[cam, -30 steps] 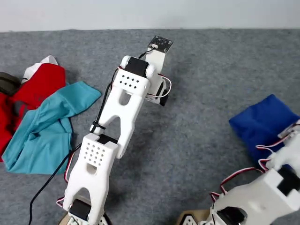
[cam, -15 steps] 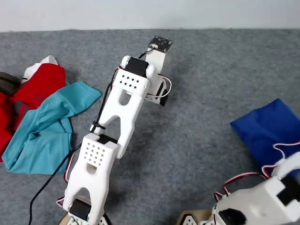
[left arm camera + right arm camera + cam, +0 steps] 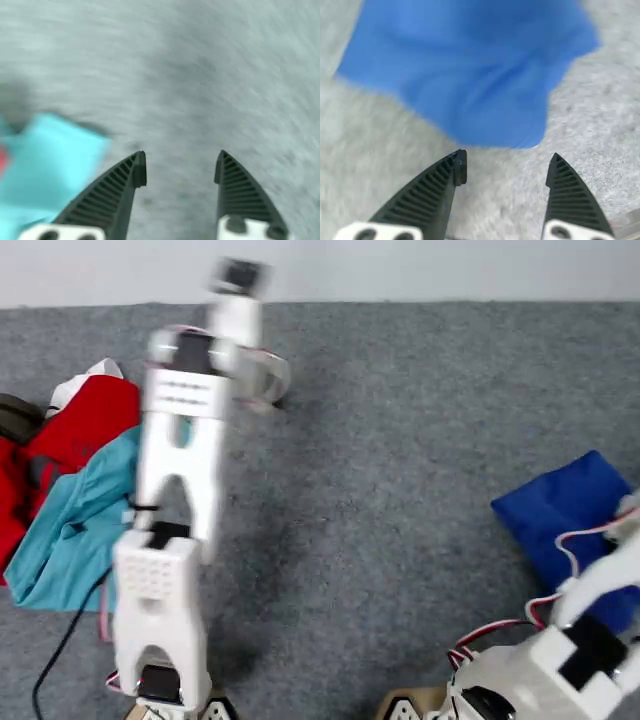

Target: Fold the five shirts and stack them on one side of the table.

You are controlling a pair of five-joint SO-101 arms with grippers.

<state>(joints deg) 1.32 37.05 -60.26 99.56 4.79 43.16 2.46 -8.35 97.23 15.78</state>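
A folded blue shirt lies at the table's right side; in the right wrist view the blue shirt sits just beyond my open right gripper, which holds nothing. A teal shirt and a red shirt lie crumpled in a heap at the left. My left arm stretches toward the far left of the table. In the left wrist view my left gripper stands open above the grey carpet, with the teal shirt beside one finger.
Grey carpet covers the table, bare between the two arms. A white cloth peeks out behind the red shirt and a dark object lies at the left edge. A white wall runs along the far edge.
My left arm has swung left from the table's middle to above the carpet beyond the teal shirt. The right arm has shifted a little beside the blue shirt, which lies as before.
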